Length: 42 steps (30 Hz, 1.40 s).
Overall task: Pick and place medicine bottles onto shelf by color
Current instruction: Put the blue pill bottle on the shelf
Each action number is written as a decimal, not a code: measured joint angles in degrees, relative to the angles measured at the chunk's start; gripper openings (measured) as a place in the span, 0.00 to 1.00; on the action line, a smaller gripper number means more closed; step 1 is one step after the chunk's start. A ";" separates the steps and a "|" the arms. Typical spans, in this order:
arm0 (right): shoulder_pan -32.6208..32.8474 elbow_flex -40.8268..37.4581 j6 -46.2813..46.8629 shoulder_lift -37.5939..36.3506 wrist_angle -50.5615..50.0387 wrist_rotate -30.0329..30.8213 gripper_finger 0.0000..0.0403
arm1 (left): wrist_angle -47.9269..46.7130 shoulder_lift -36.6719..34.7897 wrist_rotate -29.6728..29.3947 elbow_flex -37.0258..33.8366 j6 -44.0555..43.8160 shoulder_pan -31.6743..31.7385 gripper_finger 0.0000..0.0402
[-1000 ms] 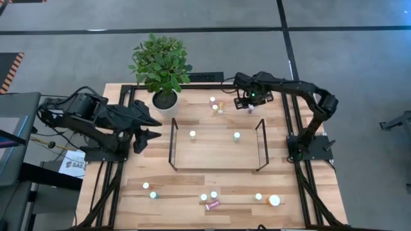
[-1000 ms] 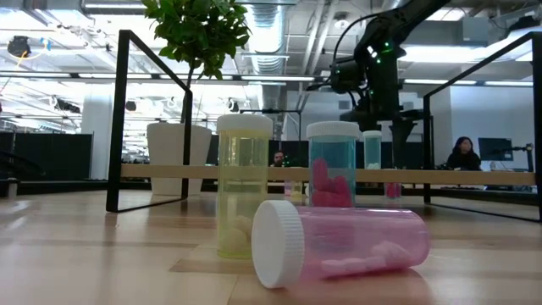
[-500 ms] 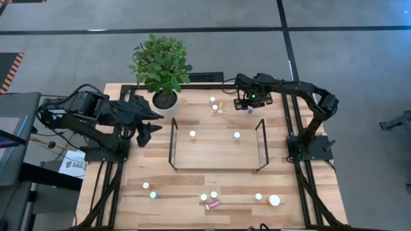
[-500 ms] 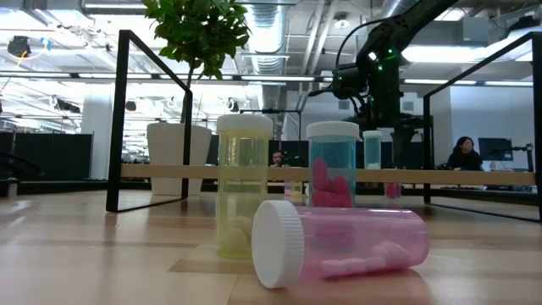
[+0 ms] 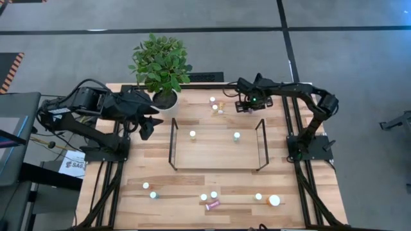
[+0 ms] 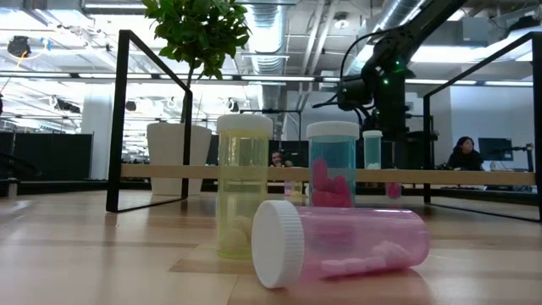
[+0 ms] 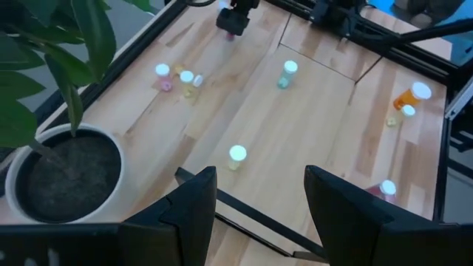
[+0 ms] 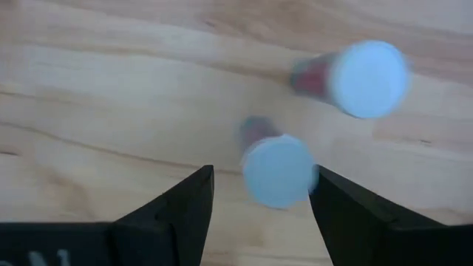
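My right gripper [image 8: 260,214] is open and points down over two pink bottles with white caps, beyond the shelf's far right corner. One of the two bottles [image 8: 277,170] stands between the fingers; whether the fingers touch it I cannot tell. The other pink bottle [image 8: 368,77] stands just beside it. The shelf [image 5: 215,154] carries a yellow bottle [image 5: 192,134] and a teal bottle [image 5: 236,135], both upright. My left gripper [image 5: 146,125] hovers open to the left of the shelf, with nothing between its fingers.
A potted plant [image 5: 165,101] stands at the far left. Three small bottles [image 5: 216,106] cluster at the far centre. Several more stand along the near edge, with a pink bottle [image 5: 212,205] lying on its side and a wide bottle [image 5: 275,200] at the near right.
My right gripper has come down over the two pink bottles, still open. My left arm has swung its gripper toward the table's far edge, closer to the plant pot.
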 joint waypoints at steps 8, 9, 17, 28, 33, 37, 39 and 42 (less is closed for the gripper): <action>-0.06 0.02 0.00 0.00 0.92 0.43 0.54 | 0.01 0.02 0.79 0.00 0.00 0.48 0.48; -0.06 0.02 0.00 0.00 0.90 0.42 0.52 | 0.02 0.02 0.79 0.00 0.02 0.48 0.48; 0.00 0.04 -0.40 0.00 0.98 0.44 0.34 | 0.02 0.02 0.77 0.00 0.76 0.48 0.48; 2.61 0.12 -9.53 -0.15 -0.27 -2.95 0.32 | 0.02 0.02 0.75 0.00 0.59 0.48 0.48; 4.26 0.10 -14.80 -2.07 -1.47 -4.54 0.34 | 0.28 0.02 0.62 -0.12 0.53 0.48 0.48; 4.59 0.10 -20.33 -5.47 -2.08 -5.94 0.31 | 2.37 0.08 0.75 -1.69 0.54 0.48 0.48; 4.86 0.10 -23.09 -7.74 -3.46 -6.88 0.31 | 3.12 0.06 1.12 -2.56 0.55 0.48 0.48; 5.40 0.10 -28.46 -10.85 -6.34 -8.50 0.31 | 3.55 0.06 2.01 -3.94 0.53 0.48 0.48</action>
